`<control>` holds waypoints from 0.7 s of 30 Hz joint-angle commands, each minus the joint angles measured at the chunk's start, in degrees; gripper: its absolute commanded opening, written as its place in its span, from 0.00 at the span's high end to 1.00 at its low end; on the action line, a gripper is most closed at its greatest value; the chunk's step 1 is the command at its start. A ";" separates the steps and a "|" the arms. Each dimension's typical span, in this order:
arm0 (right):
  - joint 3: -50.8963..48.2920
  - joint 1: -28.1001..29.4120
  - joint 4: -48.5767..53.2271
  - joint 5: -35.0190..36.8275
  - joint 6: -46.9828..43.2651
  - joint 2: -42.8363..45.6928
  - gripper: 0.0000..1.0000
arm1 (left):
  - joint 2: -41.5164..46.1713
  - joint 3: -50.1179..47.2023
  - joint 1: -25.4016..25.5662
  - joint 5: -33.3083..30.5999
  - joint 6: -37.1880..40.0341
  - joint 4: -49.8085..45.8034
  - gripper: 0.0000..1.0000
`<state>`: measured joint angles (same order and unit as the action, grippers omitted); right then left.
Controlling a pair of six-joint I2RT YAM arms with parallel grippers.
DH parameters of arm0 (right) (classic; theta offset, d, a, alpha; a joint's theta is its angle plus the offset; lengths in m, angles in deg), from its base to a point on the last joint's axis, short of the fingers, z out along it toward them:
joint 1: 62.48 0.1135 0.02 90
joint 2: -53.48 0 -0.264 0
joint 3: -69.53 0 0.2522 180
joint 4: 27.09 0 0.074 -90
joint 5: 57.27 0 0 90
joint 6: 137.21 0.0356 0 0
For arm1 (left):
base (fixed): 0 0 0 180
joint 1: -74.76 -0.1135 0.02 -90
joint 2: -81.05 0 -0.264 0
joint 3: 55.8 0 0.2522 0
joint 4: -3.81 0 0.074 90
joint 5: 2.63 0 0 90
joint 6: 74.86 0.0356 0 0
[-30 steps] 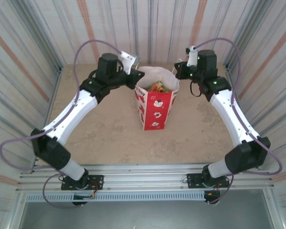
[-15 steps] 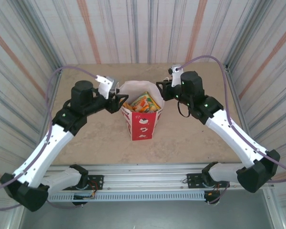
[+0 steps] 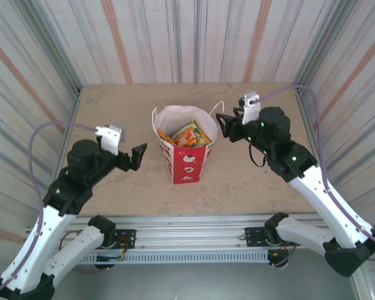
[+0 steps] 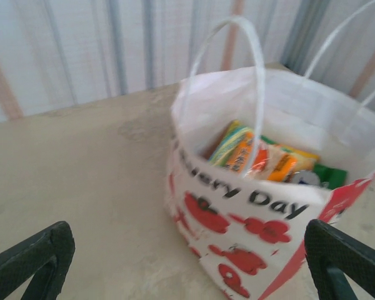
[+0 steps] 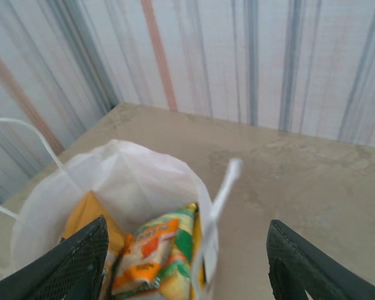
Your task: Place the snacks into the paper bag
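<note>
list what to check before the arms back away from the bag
1. Snacks inside the paper bag: ok.
2. Bag upright on the table: ok.
3. Left hand open, holding nothing, apart from the bag: ok.
4. Right hand open, holding nothing: ok.
5. Right hand clear of the cord handle: cannot tell; in the wrist view the cord rises between its fingers, close to the rim.

The snacks (image 3: 186, 134) lie in the paper bag (image 3: 187, 167), standing between the left tool (image 3: 137, 156) and right tool (image 3: 224, 124).
</note>
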<state>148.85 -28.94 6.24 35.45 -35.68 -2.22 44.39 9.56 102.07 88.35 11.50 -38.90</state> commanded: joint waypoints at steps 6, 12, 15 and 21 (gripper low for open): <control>-12.68 -7.59 2.94 3.61 2.48 10.67 0.29 | 7.04 -14.10 -0.68 -17.80 -6.13 2.50 0.01; -23.11 -14.84 -2.61 2.32 2.96 12.89 0.28 | 3.92 -23.70 -2.61 -23.90 -4.66 17.52 0.01; -29.04 -18.14 -8.50 2.38 2.98 12.18 0.28 | -1.30 -25.72 -5.18 -25.34 -3.55 23.14 0.01; -40.81 -23.79 -25.44 5.93 0.50 7.45 0.28 | -10.67 -31.68 -9.91 -25.28 2.23 40.83 0.01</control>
<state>111.19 -50.76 -7.96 39.45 -34.02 6.87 35.65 -19.56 93.63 65.20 10.02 -10.81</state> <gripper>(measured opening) 0.723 0.985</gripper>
